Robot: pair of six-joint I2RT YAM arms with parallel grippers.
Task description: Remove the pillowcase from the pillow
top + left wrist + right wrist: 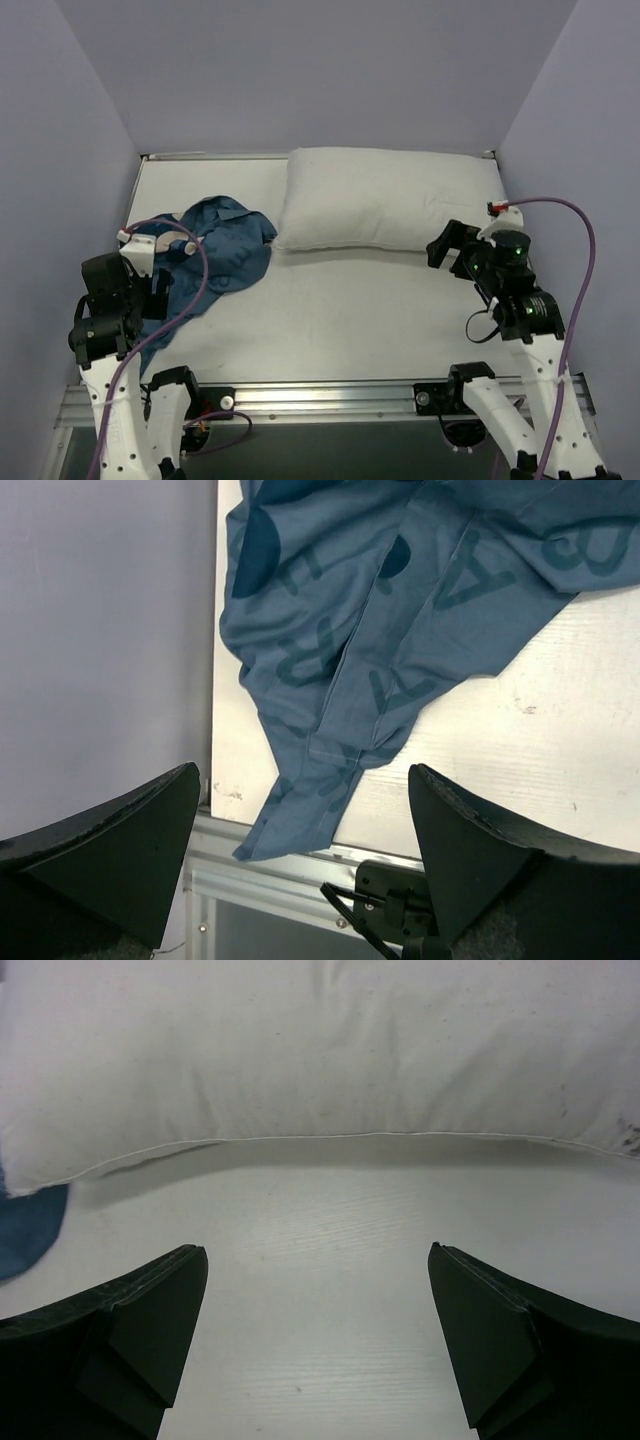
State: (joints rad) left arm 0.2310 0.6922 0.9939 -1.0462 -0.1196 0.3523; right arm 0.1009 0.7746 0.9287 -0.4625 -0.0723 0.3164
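- The table (pixel 350 310) was a white, faintly scuffed board, walled in on three sides by plain lilac walls (pixel 300 70).
- A metal rail (pixel 330 397) ran along the near edge, carrying both arm bases.
- The pillow (pixel 385 210) lay bare along the far side, right of centre.
- The pillowcase (pixel 225 255) lay crumpled at the left, fully off the pillow, its right edge meeting the pillow's left corner. One corner reached past the table edge over the rail.
- The left gripper (pixel 302 775) hung above that corner, jaws spread wide, gripping nothing.
- The right gripper (pixel 318 1250) hung high over bare table just before the pillow's seam, jaws wide apart, holding nothing.
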